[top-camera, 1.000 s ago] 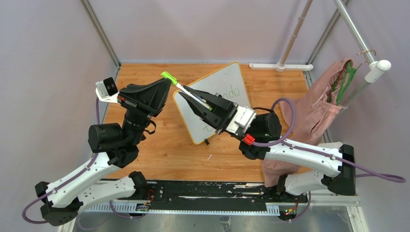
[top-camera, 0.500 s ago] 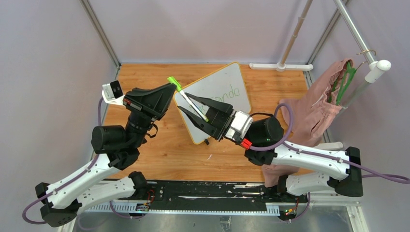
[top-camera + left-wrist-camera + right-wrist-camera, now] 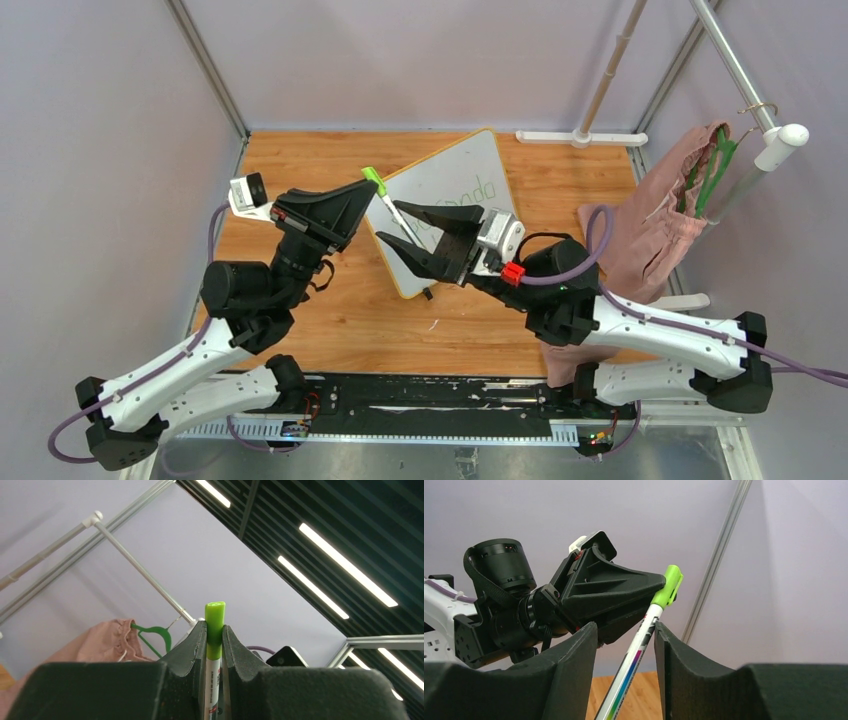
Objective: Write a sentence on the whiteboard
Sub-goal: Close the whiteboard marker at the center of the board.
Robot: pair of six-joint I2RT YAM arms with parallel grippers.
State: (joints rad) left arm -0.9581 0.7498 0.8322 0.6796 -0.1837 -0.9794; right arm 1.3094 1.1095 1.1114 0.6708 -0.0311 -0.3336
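Green-capped marker [image 3: 215, 625] is pinched at its cap end by the left fingers [image 3: 364, 190], shut tight on it, while the right fingers [image 3: 400, 225] stand parted either side of the white barrel, gripping nothing. Below both lies the whiteboard [image 3: 450, 160] on the wooden surface [image 3: 560, 170], its sentence [image 3: 472, 190] partly hidden under the right fingers. The risk I see is that a pinch so near the cap lets the barrel pivot or slip. The right fingers could also clip it when pulling away, dropping it onto the lettering and smearing it.

whiteboard [image 3: 440, 165] on table [image 3: 350, 310], garment [image 3: 645, 235] at right
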